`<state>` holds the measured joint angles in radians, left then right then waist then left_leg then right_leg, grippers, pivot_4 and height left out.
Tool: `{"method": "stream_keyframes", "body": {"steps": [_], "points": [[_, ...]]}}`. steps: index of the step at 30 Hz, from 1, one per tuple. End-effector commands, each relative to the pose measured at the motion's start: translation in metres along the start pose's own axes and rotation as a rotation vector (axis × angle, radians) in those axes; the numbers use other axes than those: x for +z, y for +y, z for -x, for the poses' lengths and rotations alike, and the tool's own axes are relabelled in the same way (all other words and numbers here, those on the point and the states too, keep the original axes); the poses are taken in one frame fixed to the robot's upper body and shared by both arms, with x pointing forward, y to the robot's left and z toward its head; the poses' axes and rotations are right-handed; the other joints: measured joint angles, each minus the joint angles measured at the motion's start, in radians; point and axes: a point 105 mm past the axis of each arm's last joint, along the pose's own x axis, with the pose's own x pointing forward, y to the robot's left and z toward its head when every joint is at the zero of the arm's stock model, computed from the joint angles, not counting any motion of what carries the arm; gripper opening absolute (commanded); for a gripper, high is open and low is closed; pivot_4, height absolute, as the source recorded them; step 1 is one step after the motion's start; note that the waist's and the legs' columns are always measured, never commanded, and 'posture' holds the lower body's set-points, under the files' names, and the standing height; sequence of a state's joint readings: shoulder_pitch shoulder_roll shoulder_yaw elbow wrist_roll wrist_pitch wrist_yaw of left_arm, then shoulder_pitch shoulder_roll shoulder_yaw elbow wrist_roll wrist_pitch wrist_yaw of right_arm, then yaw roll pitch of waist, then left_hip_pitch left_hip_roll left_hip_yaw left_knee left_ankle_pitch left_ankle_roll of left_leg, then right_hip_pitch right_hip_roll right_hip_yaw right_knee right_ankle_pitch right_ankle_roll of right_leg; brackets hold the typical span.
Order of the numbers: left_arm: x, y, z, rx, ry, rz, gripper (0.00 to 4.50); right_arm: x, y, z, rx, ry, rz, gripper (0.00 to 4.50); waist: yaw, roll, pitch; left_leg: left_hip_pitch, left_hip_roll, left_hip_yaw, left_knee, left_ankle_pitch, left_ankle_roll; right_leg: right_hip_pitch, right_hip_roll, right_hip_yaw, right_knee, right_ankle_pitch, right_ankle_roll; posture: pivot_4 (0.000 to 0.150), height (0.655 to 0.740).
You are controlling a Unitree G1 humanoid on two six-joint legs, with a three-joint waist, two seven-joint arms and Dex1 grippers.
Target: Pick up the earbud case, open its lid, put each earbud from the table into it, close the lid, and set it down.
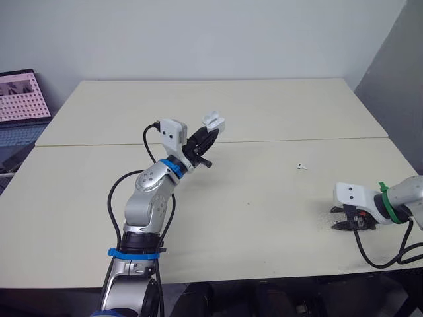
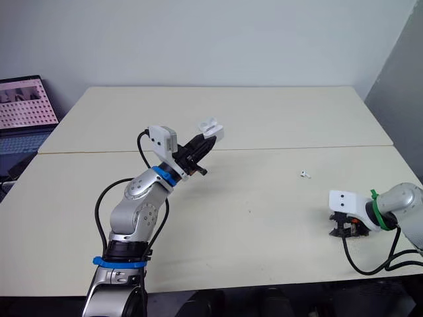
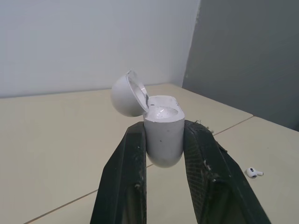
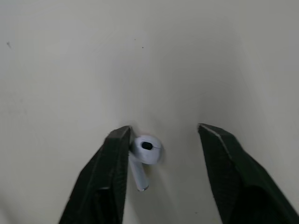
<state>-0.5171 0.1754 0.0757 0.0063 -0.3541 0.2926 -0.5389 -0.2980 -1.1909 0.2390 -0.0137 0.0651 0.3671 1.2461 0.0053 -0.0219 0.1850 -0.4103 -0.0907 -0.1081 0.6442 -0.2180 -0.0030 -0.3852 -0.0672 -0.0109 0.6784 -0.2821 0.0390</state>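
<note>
The right gripper [image 4: 164, 133], spread at the table [image 1: 264, 211], straddles one earbud [image 4: 146, 150] lying against one finger, stem along the fingers, while well to its left the left gripper [image 1: 211, 135] pinches the open-lidded earbud case [image 3: 163, 133] aloft.

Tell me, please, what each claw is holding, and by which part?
Left claw grips the case by its body, lid open. Right claw holds nothing; it straddles an earbud.

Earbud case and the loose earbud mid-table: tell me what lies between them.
Nothing but bare table, as the left eye view shows: the left gripper holds the open earbud case up, and the earbud lies apart.
</note>
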Motion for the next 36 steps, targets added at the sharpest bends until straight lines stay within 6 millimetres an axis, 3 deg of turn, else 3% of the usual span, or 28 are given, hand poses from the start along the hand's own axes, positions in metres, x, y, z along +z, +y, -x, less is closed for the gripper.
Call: {"method": "stream_keyframes", "body": {"steps": [1,21,33,36], "points": [[0.016,-0.005,-0.001,-0.019,-0.057,-0.033,0.73,-0.017,0.008,0.001,0.030,0.078,-0.020,2.41,0.003,0.000,0.000,0.000,0.000,0.000,0.000,0.000,0.000,0.000,0.000,0.000,0.000,0.000,0.000,0.150,0.7400],[0.015,-0.004,0.000,-0.009,-0.051,-0.030,0.73,-0.033,0.012,0.009,0.038,0.153,-0.020,2.41,0.022,0.000,0.000,0.000,-0.001,0.000,0.001,0.000,0.000,0.001,-0.001,-0.001,-0.002,0.000,0.000,0.150,0.7400],[0.015,-0.005,-0.002,-0.014,-0.053,-0.026,0.73,-0.015,0.010,0.001,0.014,0.065,-0.056,2.41,0.020,-0.002,0.000,0.000,-0.001,-0.001,0.001,0.000,0.000,0.001,-0.001,-0.001,-0.002,0.000,0.000,0.150,0.7400],[0.015,-0.005,-0.003,-0.014,-0.053,-0.027,0.73,-0.010,0.012,-0.002,0.018,0.044,-0.060,1.81,0.017,-0.002,-0.001,0.000,0.000,-0.001,0.001,0.000,0.000,0.001,-0.001,-0.001,-0.002,0.000,0.000,0.150,0.7400]]}}
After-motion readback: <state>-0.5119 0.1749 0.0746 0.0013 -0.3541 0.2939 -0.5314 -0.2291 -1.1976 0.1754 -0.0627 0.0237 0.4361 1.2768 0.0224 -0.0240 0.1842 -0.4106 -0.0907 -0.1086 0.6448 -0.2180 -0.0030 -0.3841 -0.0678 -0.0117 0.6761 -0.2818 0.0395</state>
